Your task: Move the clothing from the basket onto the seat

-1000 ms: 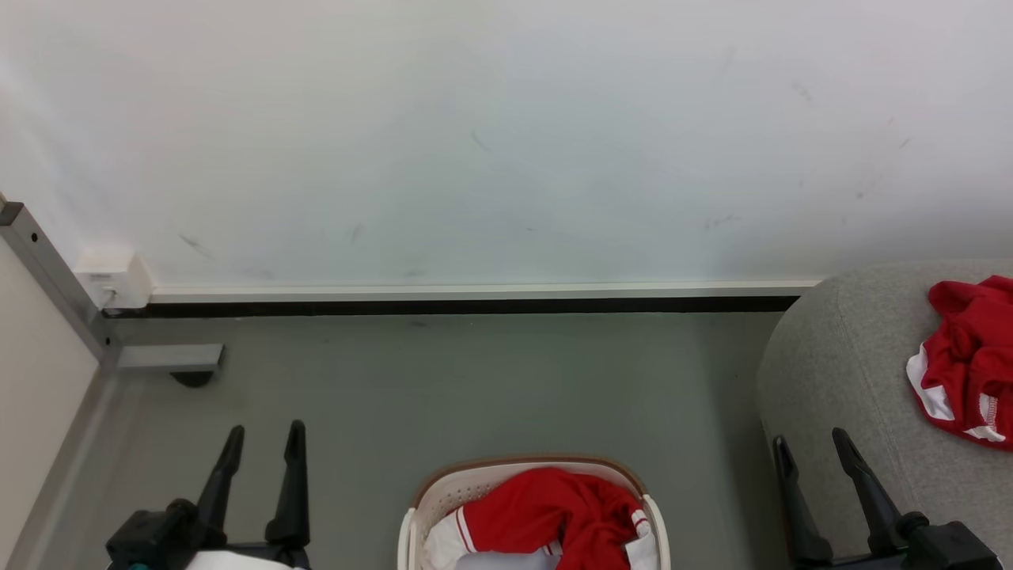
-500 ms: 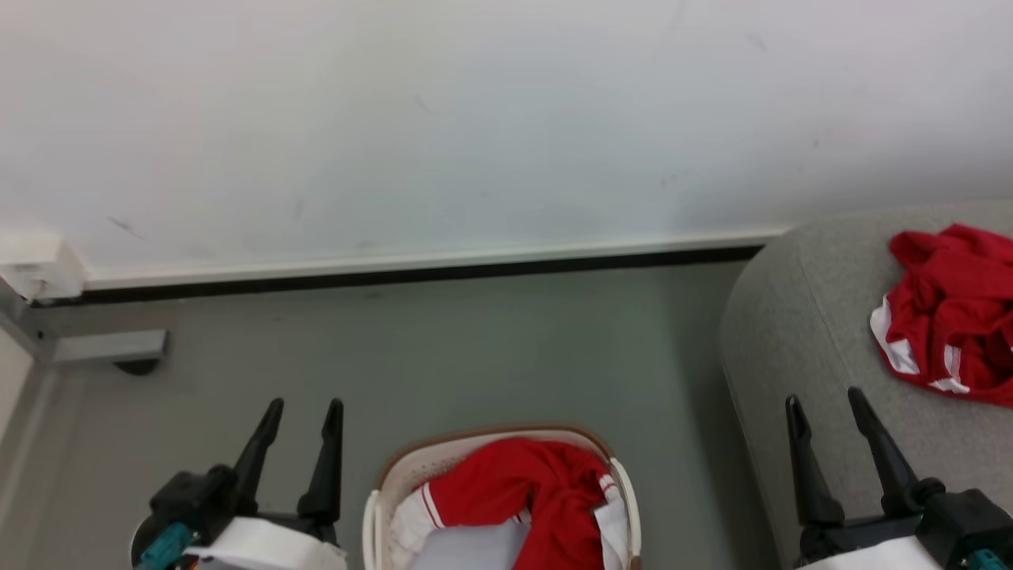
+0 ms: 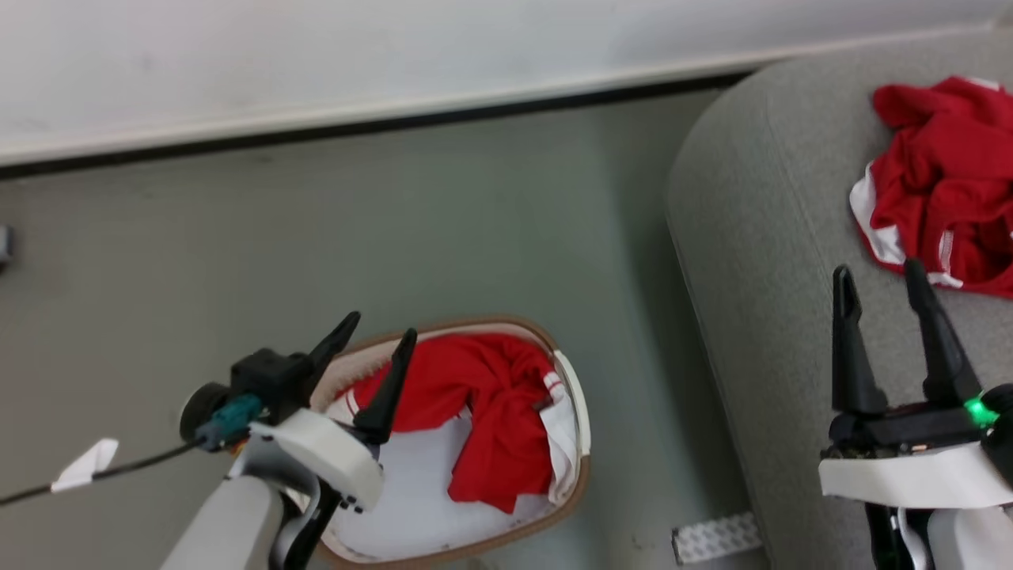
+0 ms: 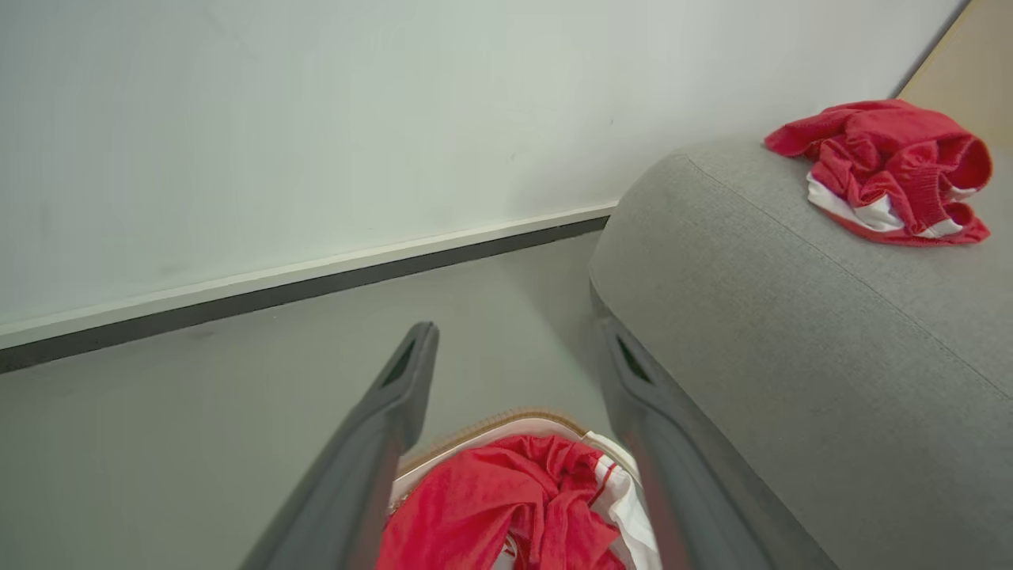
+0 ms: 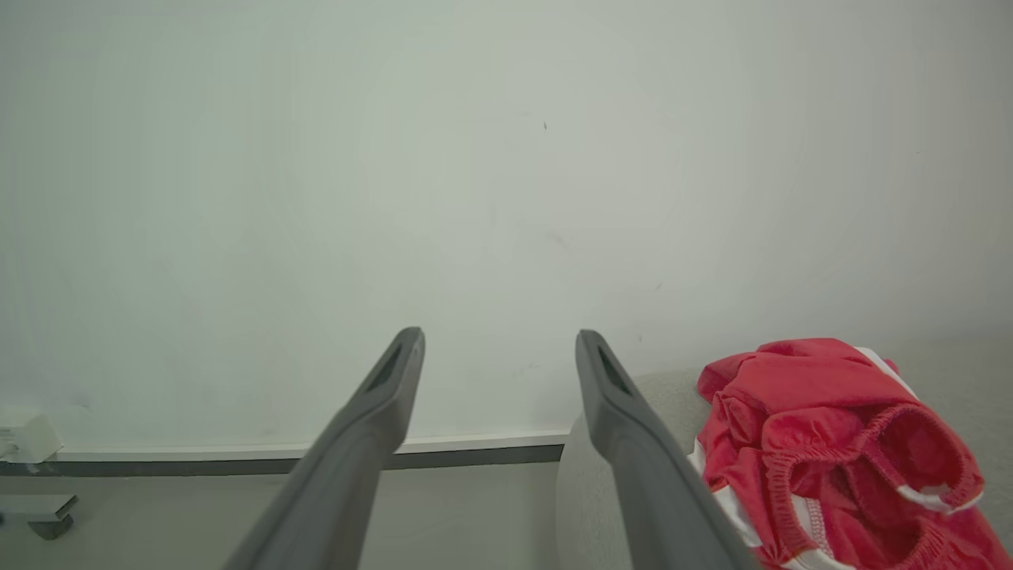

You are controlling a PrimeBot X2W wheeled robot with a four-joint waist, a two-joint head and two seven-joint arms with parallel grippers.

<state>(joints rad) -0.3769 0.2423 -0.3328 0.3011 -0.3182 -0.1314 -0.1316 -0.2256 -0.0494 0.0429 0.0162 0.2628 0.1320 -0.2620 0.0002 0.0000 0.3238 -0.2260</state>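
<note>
Now, in the head view I count two grippers, one basket, one seat and two pieces of clothing. My left gripper (image 3: 381, 326) hangs over the far-left rim of the basket (image 3: 582, 412), fingers spread wide with nothing between them. The basket stands on the grey floor (image 3: 396, 198) and holds the first red garment (image 3: 475, 396), heaped toward its far right side on a pale liner cloth (image 3: 419, 491). My right gripper (image 3: 878, 271) is just as wide apart and empty, over the seat (image 3: 760, 237). The second red garment (image 3: 942, 174) lies crumpled on the seat, beyond those fingertips. A white tag (image 3: 83, 465) sits on the left arm's cable; any print on it is too blurred to read.

In the left wrist view my two fingers frame the first red garment (image 4: 491, 507) in the basket (image 4: 475, 431) below, gripping nothing. The seat (image 4: 791, 356) rises just beside it, the second red garment (image 4: 886, 174) on top.

In the right wrist view my parted fingers point at the white wall (image 5: 475, 158). The second red garment (image 5: 831, 443) lies to their right on the seat (image 5: 665, 388), apart from them.
</note>
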